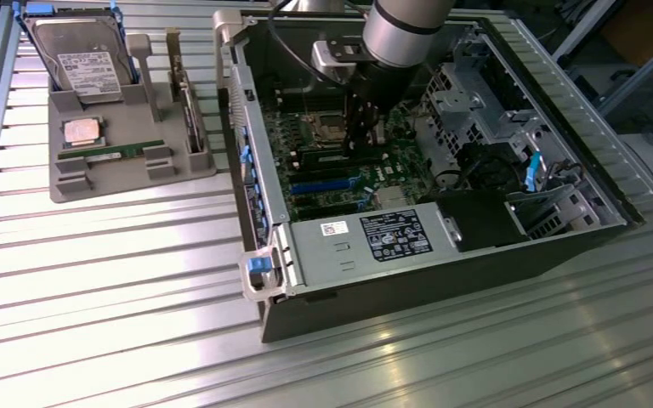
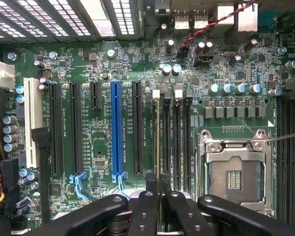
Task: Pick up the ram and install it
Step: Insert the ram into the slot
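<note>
Open PC case on ribbed metal tabletop, motherboard inside, power supply at near end. Grey tray at exterior view's left, holding hard drive, processor, expansion card. Empty CPU socket, blue slot.

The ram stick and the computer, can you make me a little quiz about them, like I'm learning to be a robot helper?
1. True or false: the gripper is shut on a ram, holding it edge-on over the motherboard inside the computer case.
2. Pick one. In the exterior view, what lies on the grey tray right next to the other ram?
A. the square silver processor chip
B. a screwdriver
C. a fan
3. Fill the gap: among the long black slots, one long slot is coloured ____.

Key: 1 true; 2 A; 3 blue.
</note>
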`<state>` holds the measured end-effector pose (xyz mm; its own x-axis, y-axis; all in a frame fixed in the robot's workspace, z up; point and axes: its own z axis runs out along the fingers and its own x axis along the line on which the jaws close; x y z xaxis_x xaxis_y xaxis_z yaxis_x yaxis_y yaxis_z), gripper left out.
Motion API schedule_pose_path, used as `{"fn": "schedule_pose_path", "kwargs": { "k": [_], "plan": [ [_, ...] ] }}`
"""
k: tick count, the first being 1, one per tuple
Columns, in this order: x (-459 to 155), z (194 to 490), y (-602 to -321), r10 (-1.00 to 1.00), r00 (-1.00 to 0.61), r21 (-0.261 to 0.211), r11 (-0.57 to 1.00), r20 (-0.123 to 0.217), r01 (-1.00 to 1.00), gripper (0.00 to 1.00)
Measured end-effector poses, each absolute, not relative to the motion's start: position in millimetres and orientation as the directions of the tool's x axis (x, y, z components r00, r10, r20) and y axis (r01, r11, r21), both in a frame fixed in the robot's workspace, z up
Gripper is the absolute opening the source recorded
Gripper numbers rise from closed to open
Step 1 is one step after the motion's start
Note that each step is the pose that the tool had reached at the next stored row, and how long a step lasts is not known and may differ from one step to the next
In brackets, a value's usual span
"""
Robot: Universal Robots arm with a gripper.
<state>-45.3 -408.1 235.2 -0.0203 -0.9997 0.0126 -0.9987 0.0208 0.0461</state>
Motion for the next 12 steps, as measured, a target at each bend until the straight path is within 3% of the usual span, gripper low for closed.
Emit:
{"fn": "schedule_pose_path", "kwargs": {
  "k": [12],
  "plan": [
    [-45.3, 238.7, -406.1, -1.000, -0.019, 0.046, 0.019, 0.013, -0.999, 0.12]
  ]
}}
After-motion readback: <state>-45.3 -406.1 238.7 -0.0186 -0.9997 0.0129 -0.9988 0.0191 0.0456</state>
